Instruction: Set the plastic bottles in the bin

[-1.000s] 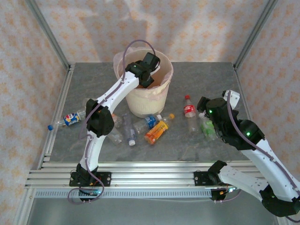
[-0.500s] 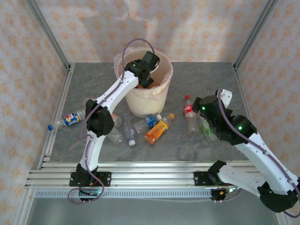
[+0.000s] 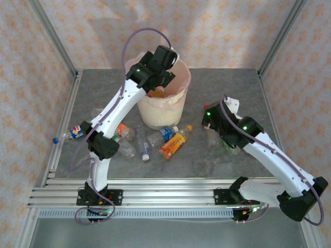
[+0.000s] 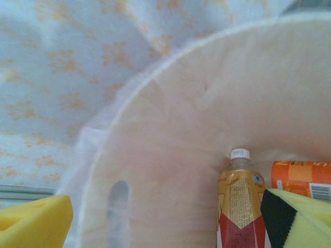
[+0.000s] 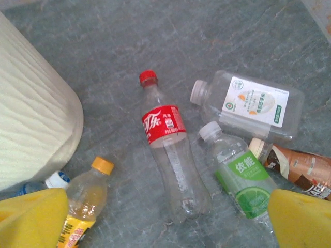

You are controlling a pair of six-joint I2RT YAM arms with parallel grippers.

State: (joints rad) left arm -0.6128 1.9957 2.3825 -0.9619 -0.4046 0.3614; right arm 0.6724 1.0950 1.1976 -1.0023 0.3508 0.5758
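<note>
bottle (image 4: 241, 206) in bin (image 4: 170, 150), bottles (image 5: 173, 155) on table (image 5: 103, 62)

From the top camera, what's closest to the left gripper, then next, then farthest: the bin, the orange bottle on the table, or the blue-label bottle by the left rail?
1. The bin, right under the left gripper.
2. The orange bottle, lying on the table just in front of the bin.
3. The blue-label bottle, far off at the table's left edge.
</note>
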